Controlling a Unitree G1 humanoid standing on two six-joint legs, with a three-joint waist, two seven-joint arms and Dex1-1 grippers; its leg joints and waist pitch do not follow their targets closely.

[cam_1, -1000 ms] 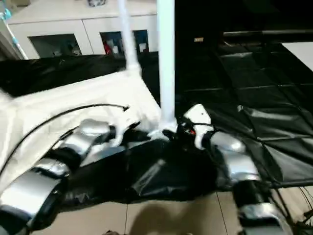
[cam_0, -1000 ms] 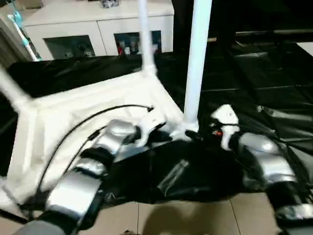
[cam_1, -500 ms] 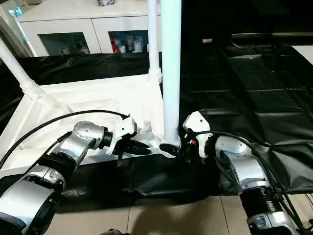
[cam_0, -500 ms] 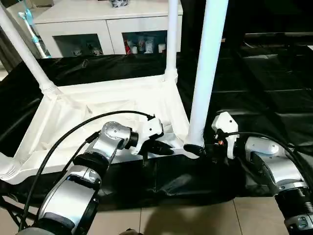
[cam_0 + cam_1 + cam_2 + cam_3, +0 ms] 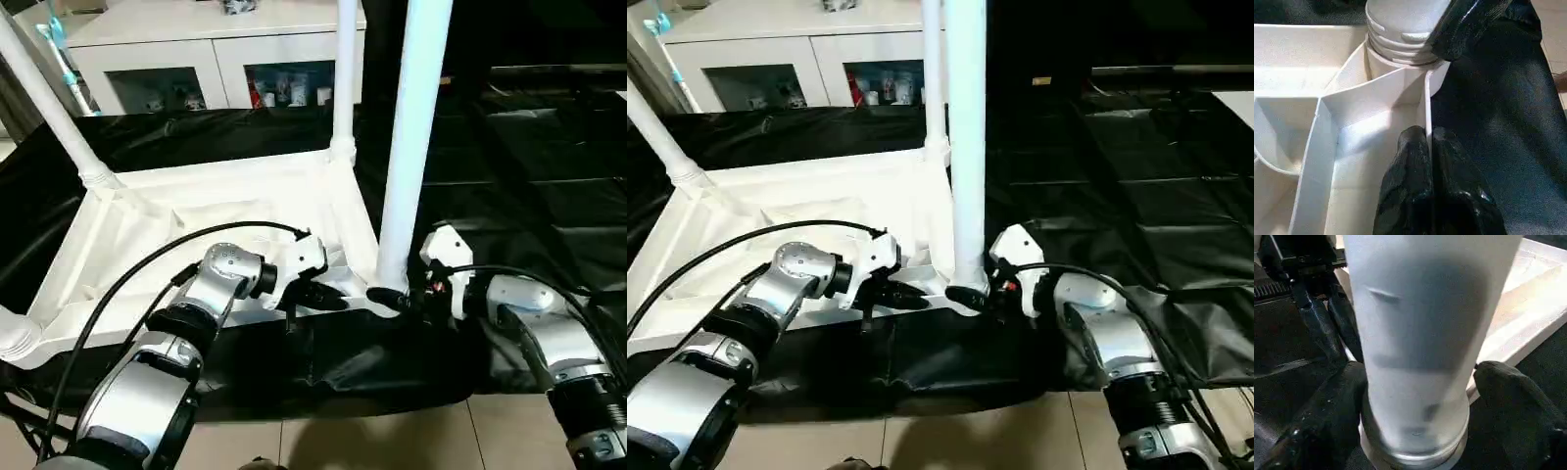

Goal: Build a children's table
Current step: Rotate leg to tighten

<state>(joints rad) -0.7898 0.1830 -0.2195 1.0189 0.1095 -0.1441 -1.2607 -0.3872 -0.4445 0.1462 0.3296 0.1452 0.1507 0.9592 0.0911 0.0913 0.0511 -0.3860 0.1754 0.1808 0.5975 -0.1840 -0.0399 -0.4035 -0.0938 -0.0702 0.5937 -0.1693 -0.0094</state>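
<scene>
We see the near leg (image 5: 411, 147) rising straight from its corner socket, blocking any level sweep across that corner, with the right gripper (image 5: 392, 298) straddling its base. The left gripper (image 5: 328, 297), jaws pinched on the tabletop's rim (image 5: 1426, 105), crowds the corner's other side. Open black-covered table (image 5: 549, 196) lies beyond to the right.

The tabletop (image 5: 186, 220) was white plastic, smooth with a soft sheen, its ribs thin and clean-edged. The legs (image 5: 411, 147) were the same white plastic — smooth tubes, faintly glossy, the nearest ending in a ridged collar (image 5: 1400, 36). The table cover (image 5: 509, 166) was black sheet, shiny and creased like plastic film. The forearms (image 5: 147, 392) looked like brushed silver metal; the fingers (image 5: 1435, 191) were black, glossy and slightly pebbled. The cabinet (image 5: 206, 49) was white and matt, with glass doors. The floor tiles (image 5: 343, 441) were pale — smooth, dully reflective.
</scene>
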